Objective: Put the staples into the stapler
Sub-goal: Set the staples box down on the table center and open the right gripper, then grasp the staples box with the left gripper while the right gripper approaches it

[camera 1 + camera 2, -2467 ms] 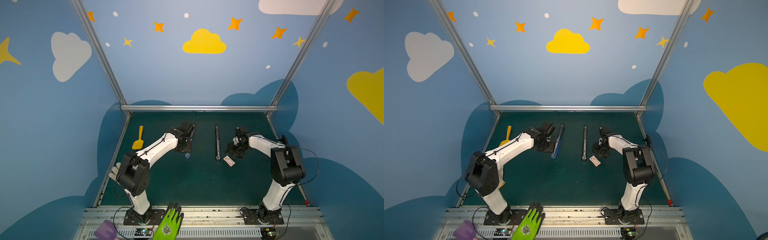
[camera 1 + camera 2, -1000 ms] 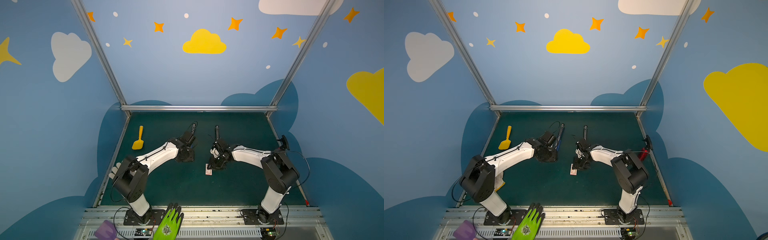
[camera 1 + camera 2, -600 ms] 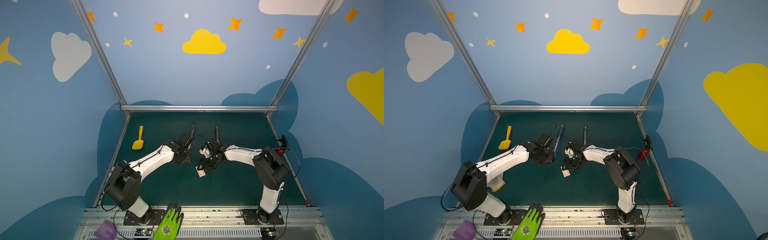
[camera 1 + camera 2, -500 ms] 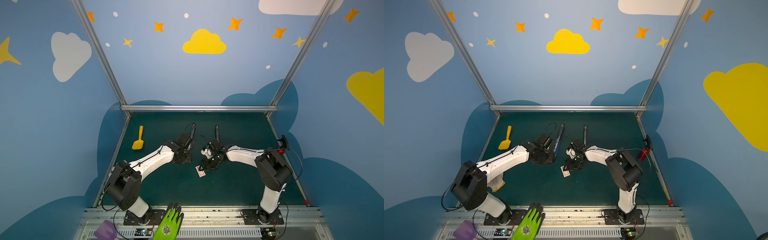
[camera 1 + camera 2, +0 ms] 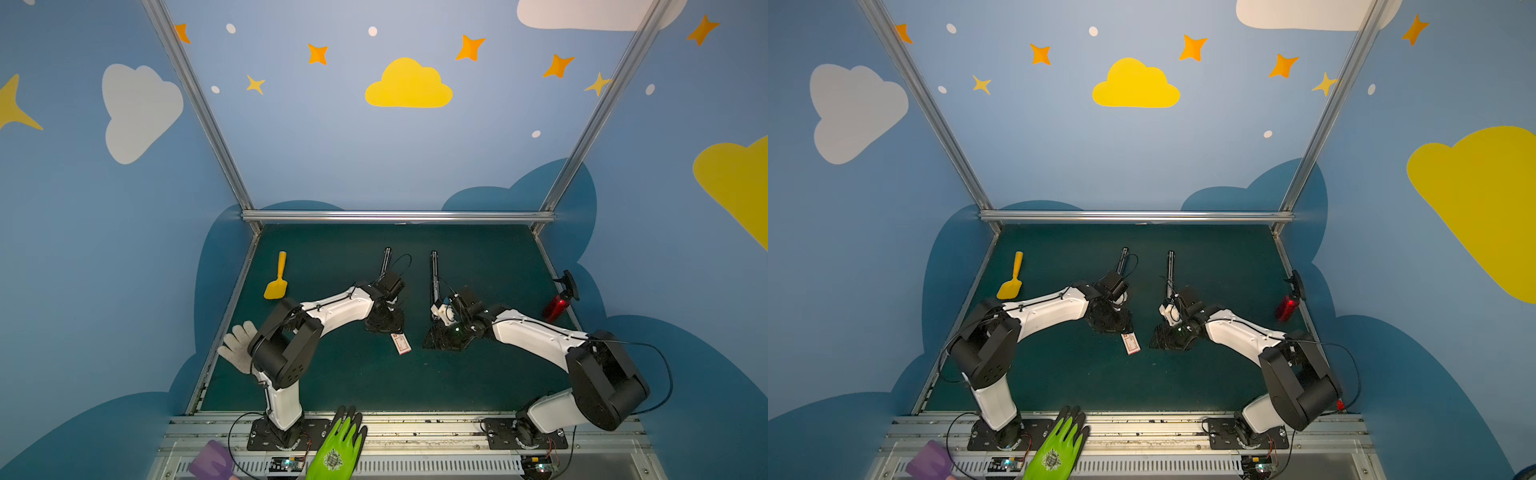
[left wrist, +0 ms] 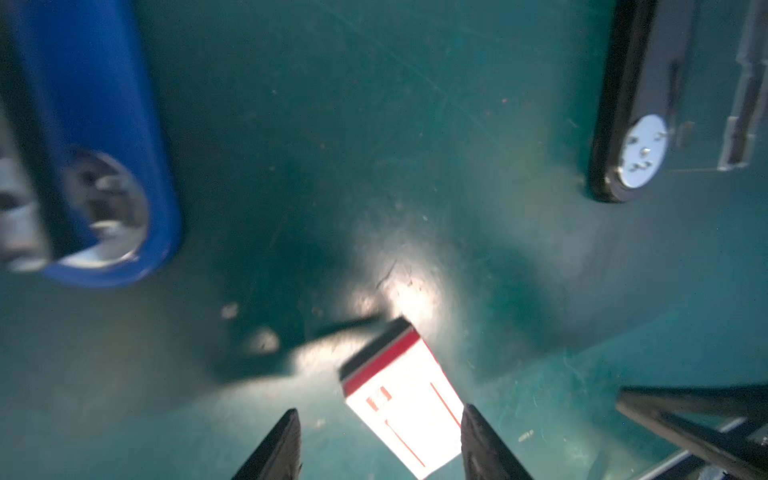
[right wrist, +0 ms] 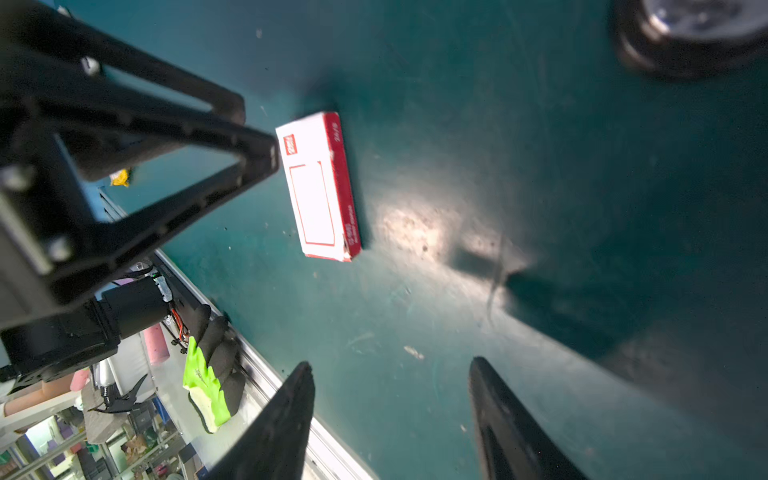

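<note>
Early days here. The box of staples lies flat and closed on the tabletop, in the middle between the two arms, and I can see no strip out of it. The black stapler lies well behind it, and the blue stapler is over by the left arm (whether either is open for loading, I can't tell). So everything is left to do: open the box, take a strip out, put the strip in the stapler.

The left gripper hangs over one end of the box with its jaws apart, a finger on either side, not clamped. The right gripper is apart too, empty and clear of the box.

Now the change. Two and a half seconds ago the box sat by the black stapler's end, at the right gripper. It has since been brought to the centre and let go, the right arm has drawn back, and the left arm has swung in over it.
</note>
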Motion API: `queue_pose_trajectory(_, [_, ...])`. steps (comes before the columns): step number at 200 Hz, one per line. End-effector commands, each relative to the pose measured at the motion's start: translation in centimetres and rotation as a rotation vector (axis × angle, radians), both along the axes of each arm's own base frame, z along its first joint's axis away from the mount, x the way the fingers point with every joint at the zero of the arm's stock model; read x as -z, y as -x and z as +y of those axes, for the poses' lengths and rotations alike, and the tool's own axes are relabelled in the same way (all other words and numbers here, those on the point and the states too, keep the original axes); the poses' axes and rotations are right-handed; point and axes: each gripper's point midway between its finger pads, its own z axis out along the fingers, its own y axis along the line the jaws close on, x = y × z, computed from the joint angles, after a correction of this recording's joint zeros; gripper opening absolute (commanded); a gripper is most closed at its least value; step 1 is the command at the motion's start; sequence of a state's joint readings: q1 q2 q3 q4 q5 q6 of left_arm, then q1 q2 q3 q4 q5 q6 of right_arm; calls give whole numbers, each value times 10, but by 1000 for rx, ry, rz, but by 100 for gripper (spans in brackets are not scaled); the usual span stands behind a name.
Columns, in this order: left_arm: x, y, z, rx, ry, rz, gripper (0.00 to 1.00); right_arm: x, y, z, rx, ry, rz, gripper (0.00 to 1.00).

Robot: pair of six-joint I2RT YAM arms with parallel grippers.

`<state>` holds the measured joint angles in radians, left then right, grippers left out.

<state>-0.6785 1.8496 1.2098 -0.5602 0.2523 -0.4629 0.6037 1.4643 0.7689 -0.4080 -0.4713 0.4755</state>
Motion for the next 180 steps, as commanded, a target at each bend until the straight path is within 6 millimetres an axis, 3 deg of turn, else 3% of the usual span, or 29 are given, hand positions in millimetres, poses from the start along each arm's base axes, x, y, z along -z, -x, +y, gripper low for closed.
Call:
queue_pose_trajectory(1, [1, -8, -14, 28, 37, -13, 61, -1, 0, -6, 29, -4, -10, 60])
queue_pose_trajectory(19, [9, -3, -21, 44, 66, 24, 61, 0, -1, -7, 36, -7, -8, 60])
queue_pose_trajectory(48, [18, 22, -21, 61, 80, 73, 59, 2, -1, -9, 43, -11, -10, 60])
queue_pose_trajectory(118, [-2, 92, -30, 190, 131, 99, 59, 2, -12, -22, 91, 3, -11, 59])
queue_pose_trajectory(145, [-10, 84, -8, 192, 12, -11, 61, -7, -17, -34, 124, 5, -38, 59])
queue_pose_trajectory(180, [-47, 53, 10, 326, -106, -260, 67, -26, -18, -44, 147, -39, -103, 69])
